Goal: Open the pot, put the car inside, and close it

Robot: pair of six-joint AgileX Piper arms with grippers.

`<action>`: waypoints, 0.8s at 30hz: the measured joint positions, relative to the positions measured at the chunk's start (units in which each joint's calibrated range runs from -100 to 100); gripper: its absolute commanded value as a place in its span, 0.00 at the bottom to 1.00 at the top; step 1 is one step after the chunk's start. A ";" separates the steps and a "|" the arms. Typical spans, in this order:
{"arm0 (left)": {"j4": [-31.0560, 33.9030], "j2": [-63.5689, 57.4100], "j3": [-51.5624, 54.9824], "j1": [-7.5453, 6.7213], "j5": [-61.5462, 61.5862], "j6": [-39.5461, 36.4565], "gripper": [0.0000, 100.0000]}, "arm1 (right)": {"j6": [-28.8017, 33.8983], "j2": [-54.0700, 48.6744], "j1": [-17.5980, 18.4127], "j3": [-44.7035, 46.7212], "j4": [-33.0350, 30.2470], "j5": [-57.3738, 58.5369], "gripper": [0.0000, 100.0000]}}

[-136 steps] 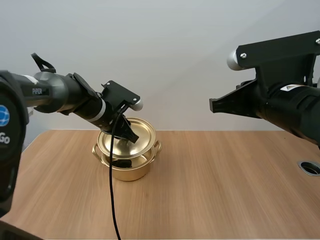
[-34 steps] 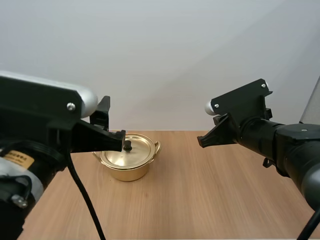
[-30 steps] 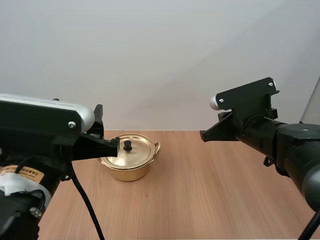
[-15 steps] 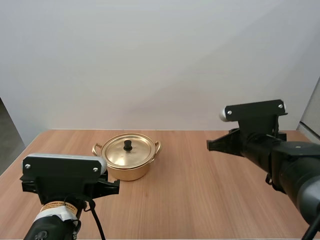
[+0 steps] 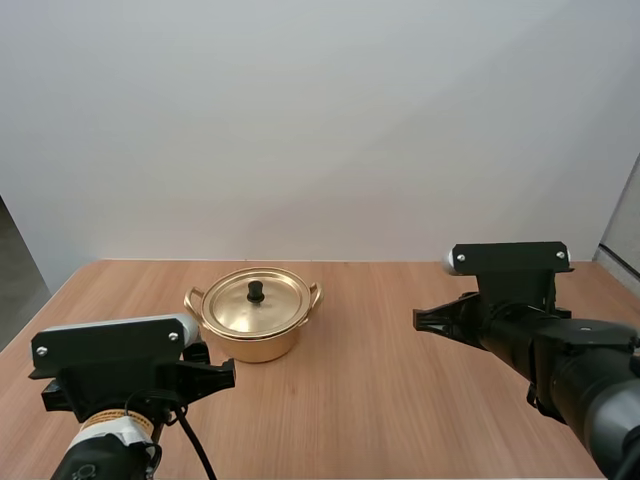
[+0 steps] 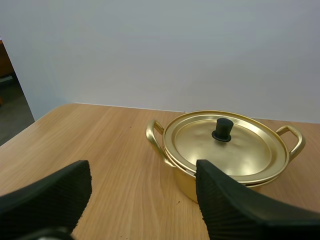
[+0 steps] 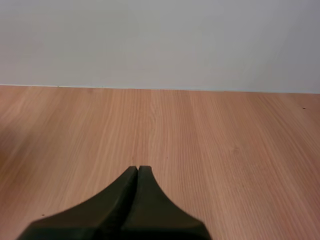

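High view: the golden pot [image 5: 252, 332] stands on the wooden worktop [image 5: 400, 400], left of the middle. Its lid [image 5: 268, 308] is seated flat on the rim, and the black knob [image 5: 256, 291] stands upright at the lid's centre. The left gripper [image 5: 222, 374] hangs low toward the near edge, in front of the pot and apart from it. A yellowish label [image 5: 105, 420] wraps the left arm; its writing is too small to read. The right gripper [image 5: 420, 320] hovers over bare wood well to the right of the pot, with its tip turned toward the pot.

Left wrist view: the left gripper's fingers [image 6: 235, 200] stand wide apart with their ribbed inner faces turned to each other, and nothing is between them. Beyond them the pot [image 6: 200, 182] sits with its lid on, both loop handles [image 6: 152, 137] in sight, and no contact with either finger.

Right wrist view: the right gripper's fingers [image 7: 150, 210] lie pressed together as one dark wedge and grip nothing. They are over plain wood grain of the worktop [image 7: 225, 140].
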 measured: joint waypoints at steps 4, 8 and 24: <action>-2.11 0.00 0.17 -0.08 0.17 0.85 0.87 | 0.00 0.33 0.28 0.00 2.85 -0.41 0.00; -3.46 0.00 1.05 -0.08 -0.15 1.44 0.40 | -2.86 -1.05 2.57 -0.14 2.85 -1.17 0.00; -3.44 0.00 1.05 -0.08 -1.33 1.09 0.00 | -1.13 -30.18 6.25 0.14 2.97 -26.25 0.00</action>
